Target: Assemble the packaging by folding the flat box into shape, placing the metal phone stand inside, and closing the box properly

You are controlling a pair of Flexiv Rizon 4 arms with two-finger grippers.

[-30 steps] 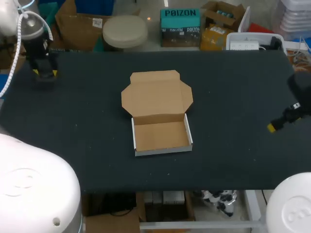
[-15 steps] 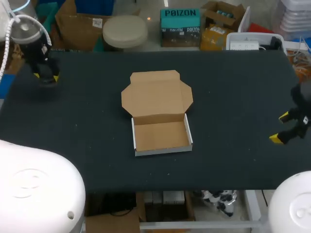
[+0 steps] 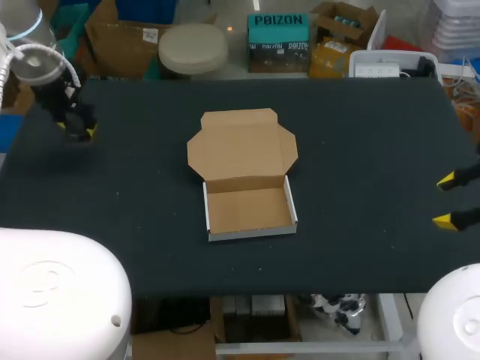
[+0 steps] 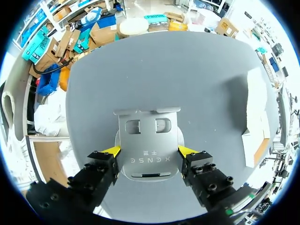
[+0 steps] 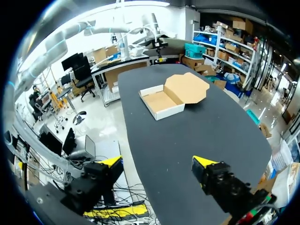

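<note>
The brown cardboard box [image 3: 244,176] sits folded into a tray at mid-table, its lid flap lying open and flat behind it. My left gripper [image 3: 76,127] is at the table's far left. In its wrist view my left gripper [image 4: 150,151] is shut on the grey metal phone stand [image 4: 147,136], one yellow tip against each side edge; the box [image 4: 257,126] lies off to one side. The stand itself is hidden in the head view. My right gripper [image 3: 454,200] hovers open and holding nothing at the table's right edge. My right gripper [image 5: 157,162] faces the distant box [image 5: 173,96].
The dark table [image 3: 352,135] is bare around the box on all sides. A white bin [image 3: 382,64] stands just past the far right edge.
My left gripper has shifted slightly right and nearer along the left edge. My right gripper has moved right toward the table's edge and turned, both yellow tips now showing apart.
</note>
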